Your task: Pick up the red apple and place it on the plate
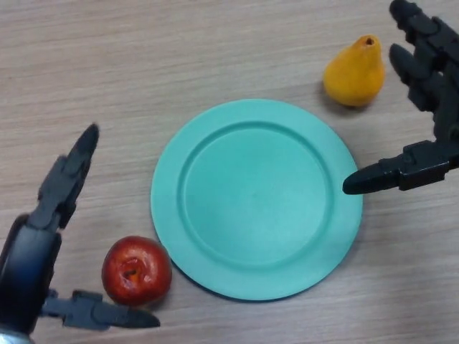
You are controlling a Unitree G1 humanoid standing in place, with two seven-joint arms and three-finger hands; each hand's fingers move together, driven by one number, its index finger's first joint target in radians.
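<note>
Apple (pixel 136 271) on bench (pixel 179 57) at plate's (pixel 315 258) 8 o'clock edge, between spread fingers of open left hand (pixel 36 244). Right hand (pixel 423 161) open, empty, near pear (pixel 353 73).

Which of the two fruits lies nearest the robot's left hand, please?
The red apple, between the left hand's thumb and fingers by the plate's lower-left rim; the yellow pear lies far across.

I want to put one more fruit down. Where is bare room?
Bare: the plate inside, and the table far of it, left of the pear. Crowded: near left, where the apple touches the plate by the left robot hand.
</note>
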